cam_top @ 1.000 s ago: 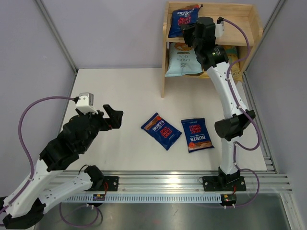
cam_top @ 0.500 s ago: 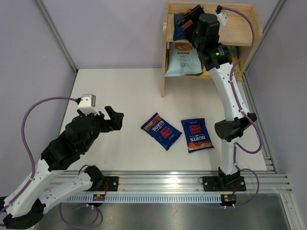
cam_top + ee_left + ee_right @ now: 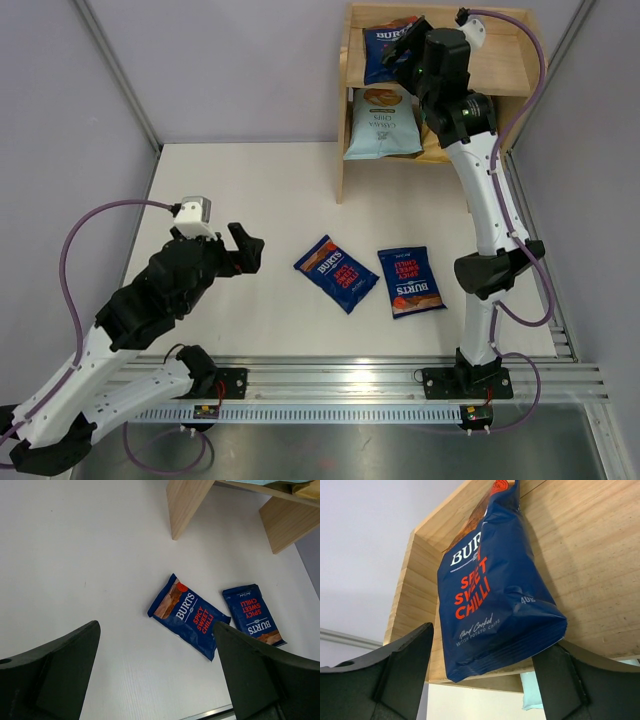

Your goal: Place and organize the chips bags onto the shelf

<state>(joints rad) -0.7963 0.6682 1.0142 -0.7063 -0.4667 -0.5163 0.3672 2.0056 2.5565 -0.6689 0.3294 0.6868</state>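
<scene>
Black left gripper (image 3: pixel 156 628), lower left, jaws wide, empty. First dark blue bag (image 3: pixel 336 273) and second dark blue bag (image 3: pixel 411 281) flat on white table (image 3: pixel 250 190), centre. Wooden shelf (image 3: pixel 505 62), upper right: light blue bag (image 3: pixel 382 125) on lower tier; third dark blue bag (image 3: pixel 490 595) on upper tier, between the wide-spread fingers of the right gripper (image 3: pixel 485 640).

A robotics lab test cell: plain panel walls (image 3: pixel 250 70) fill the frame's top, an aluminium mounting rail (image 3: pixel 350 378) crosses its bottom.
</scene>
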